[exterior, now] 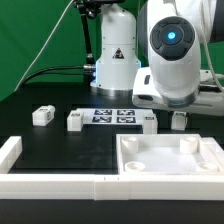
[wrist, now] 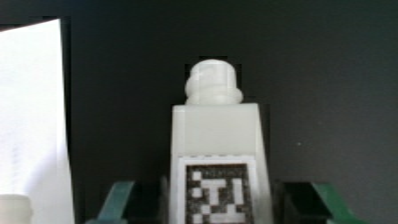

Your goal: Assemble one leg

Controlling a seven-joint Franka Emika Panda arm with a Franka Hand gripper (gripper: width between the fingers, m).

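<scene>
In the wrist view, a white leg [wrist: 219, 125] with a rounded peg at its far end and a black-and-white tag lies between my green fingers [wrist: 121, 200]. My gripper [wrist: 219, 205] is open: a dark gap shows on each side of the leg. In the exterior view my gripper [exterior: 180, 112] is low over the rightmost leg [exterior: 180, 121], just behind the large white tray-like piece [exterior: 170, 168]. Three more legs stand on the black table: one at the exterior view's left [exterior: 42, 116], one next to it [exterior: 75, 121], and one near my gripper [exterior: 148, 123].
The marker board [exterior: 112, 116] lies between the legs. A white wall piece [exterior: 50, 184] runs along the front and turns up at the exterior view's left. The tray-like piece's edge [wrist: 27, 110] shows beside the leg in the wrist view. The robot's base [exterior: 115, 50] stands behind.
</scene>
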